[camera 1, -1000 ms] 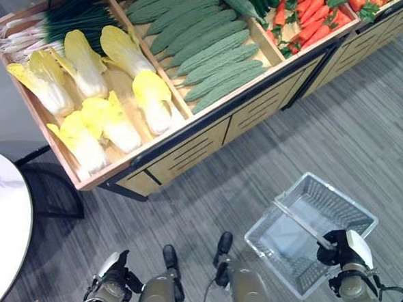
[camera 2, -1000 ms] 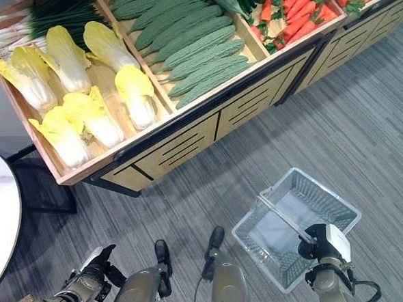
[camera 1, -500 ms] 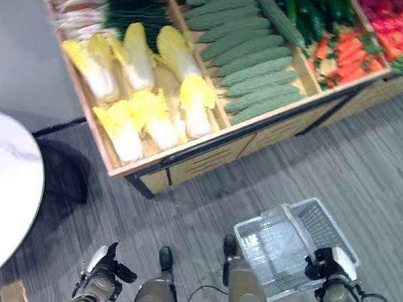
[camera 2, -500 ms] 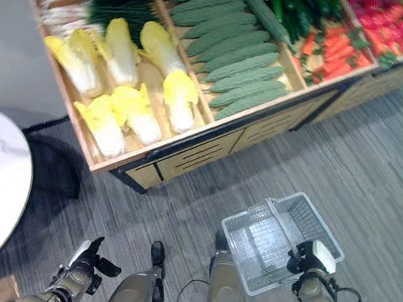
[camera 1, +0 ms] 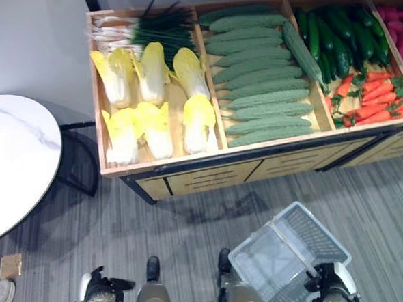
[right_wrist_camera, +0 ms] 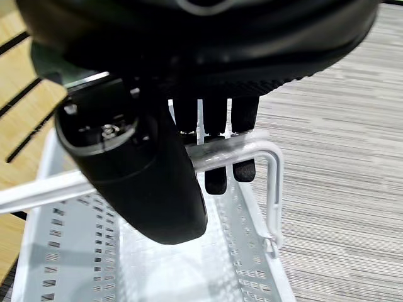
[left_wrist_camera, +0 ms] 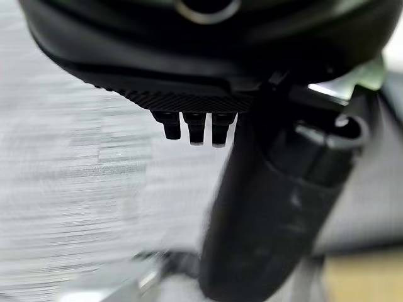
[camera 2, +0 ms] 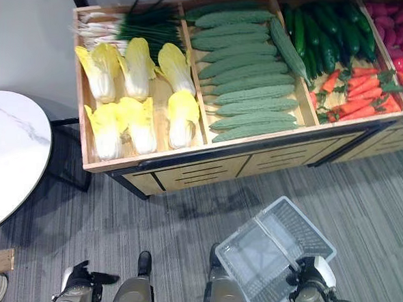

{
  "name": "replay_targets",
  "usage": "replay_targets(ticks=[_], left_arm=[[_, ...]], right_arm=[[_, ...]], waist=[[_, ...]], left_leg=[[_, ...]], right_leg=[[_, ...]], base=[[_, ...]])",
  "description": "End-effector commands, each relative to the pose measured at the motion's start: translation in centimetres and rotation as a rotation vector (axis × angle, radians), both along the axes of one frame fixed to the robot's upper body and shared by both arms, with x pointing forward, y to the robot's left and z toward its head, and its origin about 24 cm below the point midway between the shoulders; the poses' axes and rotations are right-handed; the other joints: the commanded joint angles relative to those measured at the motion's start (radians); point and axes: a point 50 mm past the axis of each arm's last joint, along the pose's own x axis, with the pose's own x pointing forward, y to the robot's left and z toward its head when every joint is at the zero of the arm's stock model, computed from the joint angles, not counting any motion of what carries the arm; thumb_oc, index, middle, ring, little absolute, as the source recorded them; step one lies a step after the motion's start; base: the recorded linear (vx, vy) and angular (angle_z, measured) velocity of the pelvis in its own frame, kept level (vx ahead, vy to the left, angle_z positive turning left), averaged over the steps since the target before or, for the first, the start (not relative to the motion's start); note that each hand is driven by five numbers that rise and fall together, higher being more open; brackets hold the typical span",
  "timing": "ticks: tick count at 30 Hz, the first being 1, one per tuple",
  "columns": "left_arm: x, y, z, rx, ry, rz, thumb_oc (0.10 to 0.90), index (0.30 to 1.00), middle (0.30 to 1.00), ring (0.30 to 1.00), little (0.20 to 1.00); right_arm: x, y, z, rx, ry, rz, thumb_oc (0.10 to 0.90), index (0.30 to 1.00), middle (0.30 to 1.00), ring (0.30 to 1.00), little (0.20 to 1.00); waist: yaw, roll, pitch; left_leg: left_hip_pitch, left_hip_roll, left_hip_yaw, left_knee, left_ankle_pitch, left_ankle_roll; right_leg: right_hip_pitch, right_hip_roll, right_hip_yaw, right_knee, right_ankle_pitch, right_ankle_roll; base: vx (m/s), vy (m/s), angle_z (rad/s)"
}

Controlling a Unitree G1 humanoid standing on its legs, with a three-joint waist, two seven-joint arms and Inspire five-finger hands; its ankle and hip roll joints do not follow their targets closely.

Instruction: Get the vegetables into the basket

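Nearest to the robot, the right hand [right_wrist_camera: 157,170] has its fingers curled round the handle [right_wrist_camera: 252,148] of the clear basket [camera 1: 287,262], which hangs tilted and empty just this side of the stand [camera 1: 255,171]. The left hand [camera 1: 100,292] hangs low on the other side, holding nothing; in its wrist view the short fingertips [left_wrist_camera: 192,126] are stretched rather than curled in, with only floor [camera 1: 183,232] beyond them.

Past the basket stands the wooden stand, with a round white worktop [camera 1: 12,163] off to its left. The vegetables all lie in its bins: cabbages [camera 1: 154,93] in the left bin with scallions [camera 1: 147,28] at its back, bitter gourds [camera 1: 260,79] in the middle bin, then cucumbers [camera 1: 335,39] and carrots [camera 1: 372,100] further right.

The free left hand is, I judge, the one to pick. The cabbages lie ahead of it, across the near edge of the stand, their long axes running roughly front to back, so a reach straight forward and up meets them end-on.
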Motion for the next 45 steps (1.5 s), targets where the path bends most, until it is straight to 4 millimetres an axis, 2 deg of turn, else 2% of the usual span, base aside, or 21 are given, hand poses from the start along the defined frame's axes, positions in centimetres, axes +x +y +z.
replay_targets(ticks=[1,2,3,4,5,7,8,9,11,12,13,14,15,20,21,22,23,24,30,37,45], left_arm=[[-0.4,7.6,4.4,0.376,-0.092,0.344,0.9,1.0,1.0,1.0,1.0],[0.8,9.1,6.4,0.495,-0.181,0.376,0.9,1.0,1.0,1.0,1.0],[0.7,9.1,6.4,0.496,-0.18,0.376,0.9,1.0,1.0,1.0,1.0],[2.7,10.2,9.1,0.629,-0.318,0.374,0.9,1.0,1.0,1.0,1.0],[2.7,10.2,9.1,0.63,-0.316,0.374,0.9,1.0,1.0,1.0,1.0],[5.5,10.5,12.7,0.762,-0.491,0.283,0.9,1.0,1.0,1.0,1.0],[7.4,10.3,15.8,0.852,-0.628,0.21,0.9,1.0,1.0,1.0,1.0],[7.3,10.3,15.8,0.853,-0.626,0.21,0.9,1.0,1.0,1.0,1.0],[8.9,9.4,17.8,0.873,-0.73,0.134,0.9,1.0,1.0,1.0,1.0],[11.1,7.2,20.8,0.864,-0.914,-0.008,0.9,1.0,1.0,1.0,1.0],[11.1,7.1,20.8,0.864,-0.913,-0.008,0.9,1.0,1.0,1.0,1.0],[12.0,6.0,22.1,0.849,-1.003,-0.076,0.9,1.0,1.0,1.0,1.0],[12.3,5.9,22.3,0.849,-1.015,-0.084,0.9,1.0,1.0,1.0,1.0],[14.4,2.3,24.3,0.784,-1.157,-0.28,0.9,1.0,1.0,1.0,1.0],[14.5,2.0,24.2,0.777,-1.157,-0.293,0.9,1.0,1.0,1.0,1.0],[15.0,0.5,24.2,0.748,-1.17,-0.381,0.9,1.0,1.0,1.0,1.0],[15.0,0.4,24.2,0.748,-1.17,-0.381,0.9,1.0,1.0,1.0,1.0],[15.2,-0.4,23.8,0.725,-1.165,-0.422,0.9,1.0,1.0,1.0,1.0],[15.6,-1.7,22.8,0.67,-1.139,-0.484,0.9,1.0,1.0,1.0,1.0],[16.2,-2.5,22.4,0.607,-1.146,-0.458,0.9,1.0,1.0,1.0,1.0],[17.9,-2.2,22.3,0.604,-1.093,-0.399,0.9,1.0,1.0,1.0,1.0]], right_arm=[[-4.5,-1.5,-0.3,-0.1,0.094,-0.129,0.4,0.3,0.3,0.3,0.3],[-4.8,-1.4,-0.4,-0.101,0.097,-0.131,0.4,0.3,0.3,0.3,0.3],[-4.8,-1.4,-0.4,-0.101,0.097,-0.131,0.4,0.3,0.3,0.3,0.3],[-5.0,-1.4,-0.4,-0.104,0.098,-0.117,0.4,0.3,0.3,0.3,0.3],[-5.0,-1.4,-0.4,-0.104,0.098,-0.116,0.4,0.3,0.3,0.3,0.3],[-5.2,-1.3,-0.5,-0.103,0.099,-0.101,0.4,0.3,0.3,0.3,0.3],[-5.4,-1.3,-0.5,-0.096,0.101,-0.098,0.4,0.3,0.3,0.3,0.3],[-5.4,-1.2,-0.6,-0.096,0.102,-0.097,0.4,0.3,0.3,0.3,0.3],[-5.6,-1.3,-0.6,-0.086,0.108,-0.092,0.4,0.3,0.3,0.3,0.3],[-5.5,-1.4,-0.5,-0.077,0.117,-0.078,0.4,0.3,0.3,0.3,0.3],[-5.5,-1.4,-0.5,-0.077,0.117,-0.078,0.4,0.3,0.3,0.3,0.3],[-5.2,-1.4,-0.5,-0.076,0.112,-0.066,0.4,0.3,0.3,0.3,0.3],[-4.9,-1.4,-0.4,-0.072,0.106,-0.058,0.4,0.3,0.3,0.3,0.3],[-3.5,-0.8,-0.5,-0.056,0.098,0.01,0.4,0.3,0.3,0.3,0.3],[-3.3,-0.8,-0.4,-0.054,0.096,0.016,0.4,0.3,0.3,0.3,0.3],[-3.0,-0.6,-0.5,-0.049,0.096,0.031,0.4,0.3,0.3,0.3,0.3],[-3.0,-0.6,-0.5,-0.049,0.096,0.03,0.4,0.3,0.3,0.3,0.3],[-3.0,-0.5,-0.6,-0.047,0.099,0.036,0.4,0.3,0.3,0.3,0.3],[-3.2,-0.2,-0.7,-0.047,0.109,0.046,0.4,0.3,0.3,0.3,0.3],[-2.9,0.0,-0.8,-0.053,0.113,0.058,0.4,0.3,0.3,0.3,0.3],[-2.4,0.2,-0.7,-0.062,0.114,0.094,0.4,0.3,0.3,0.3,0.3]], waist=[[0.01,-0.058,-0.055],[0.009,-0.06,-0.066],[0.009,-0.06,-0.065],[0.007,-0.063,-0.073],[0.007,-0.063,-0.074],[0.007,-0.064,-0.078],[0.009,-0.066,-0.081],[0.008,-0.066,-0.081],[0.007,-0.068,-0.082],[0.003,-0.068,-0.081],[0.003,-0.068,-0.081],[0.0,-0.068,-0.08],[-0.002,-0.068,-0.08],[-0.014,-0.067,-0.083],[-0.015,-0.067,-0.084],[-0.022,-0.066,-0.087],[-0.021,-0.066,-0.087],[-0.023,-0.065,-0.09],[-0.029,-0.066,-0.094],[-0.035,-0.067,-0.091],[-0.054,-0.072,-0.083]], left_leg=[[-0.012,-0.045,-0.033,-0.022,-0.01,0.015],[-0.001,-0.047,-0.034,-0.022,-0.018,0.014],[0.0,-0.047,-0.034,-0.022,-0.019,0.014],[0.008,-0.051,-0.034,-0.022,-0.025,0.013],[0.009,-0.051,-0.034,-0.022,-0.025,0.013],[0.01,-0.054,-0.036,-0.022,-0.03,0.014],[0.011,-0.057,-0.042,-0.022,-0.034,0.015],[0.011,-0.057,-0.042,-0.022,-0.034,0.015],[0.013,-0.06,-0.045,-0.022,-0.038,0.017],[0.013,-0.065,-0.045,-0.022,-0.043,0.019],[0.013,-0.065,-0.045,-0.022,-0.043,0.019],[0.012,-0.067,-0.042,-0.022,-0.045,0.019],[0.012,-0.067,-0.039,-0.022,-0.046,0.019],[0.02,-0.066,-0.022,-0.022,-0.053,0.02],[0.023,-0.065,-0.02,-0.022,-0.054,0.02],[0.029,-0.066,-0.013,-0.022,-0.059,0.021],[0.03,-0.066,-0.012,-0.022,-0.059,0.021],[0.033,-0.064,-0.008,-0.022,-0.061,0.022],[0.04,-0.06,-0.002,-0.022,-0.065,0.022],[0.04,-0.059,0.003,-0.022,-0.065,0.023],[0.028,-0.056,0.014,-0.022,-0.063,0.022]], right_leg=[[0.033,-0.101,0.006,0.004,-0.035,0.106],[0.044,-0.104,0.001,0.003,-0.037,0.108],[0.045,-0.104,0.001,0.003,-0.037,0.108],[0.052,-0.108,-0.001,0.003,-0.037,0.11],[0.053,-0.108,-0.001,0.003,-0.038,0.11],[0.054,-0.112,-0.005,0.004,-0.036,0.114],[0.055,-0.116,-0.008,0.004,-0.034,0.117],[0.056,-0.116,-0.009,0.004,-0.035,0.117],[0.056,-0.119,-0.007,0.004,-0.033,0.119],[0.055,-0.122,-0.008,0.003,-0.03,0.12],[0.056,-0.122,-0.008,0.003,-0.03,0.12],[0.054,-0.123,-0.005,0.002,-0.028,0.121],[0.052,-0.124,-0.003,0.002,-0.026,0.121],[0.048,-0.124,0.016,0.001,-0.024,0.12],[0.049,-0.123,0.017,0.001,-0.023,0.12],[0.05,-0.122,0.023,0.001,-0.025,0.119],[0.05,-0.122,0.024,0.001,-0.025,0.119],[0.051,-0.122,0.026,0.001,-0.026,0.118],[0.05,-0.119,0.035,0.001,-0.028,0.117],[0.044,-0.115,0.042,0.001,-0.027,0.116],[0.02,-0.113,0.055,0.001,-0.02,0.117]], base=[[0.1,-0.018,0.06],[0.08,-0.008,0.04],[0.06,0.01,0.05],[0.03,0.008,0.05],[0.03,0.016,0.04],[0.0,0.0,0.0],[0.0,0.0,0.0],[0.01,0.021,0.07],[0.0,0.031,0.01],[0.0,0.038,-0.05],[0.0,0.04,-0.01],[-0.01,0.015,0.03],[0.0,0.0,0.0],[0.01,0.022,-0.08],[0.03,0.012,-0.14],[0.02,0.008,-0.16],[0.02,0.008,-0.18],[0.01,0.002,-0.12],[0.02,-0.007,-0.05],[0.0,0.0,0.0],[0.0,0.001,-0.02]])
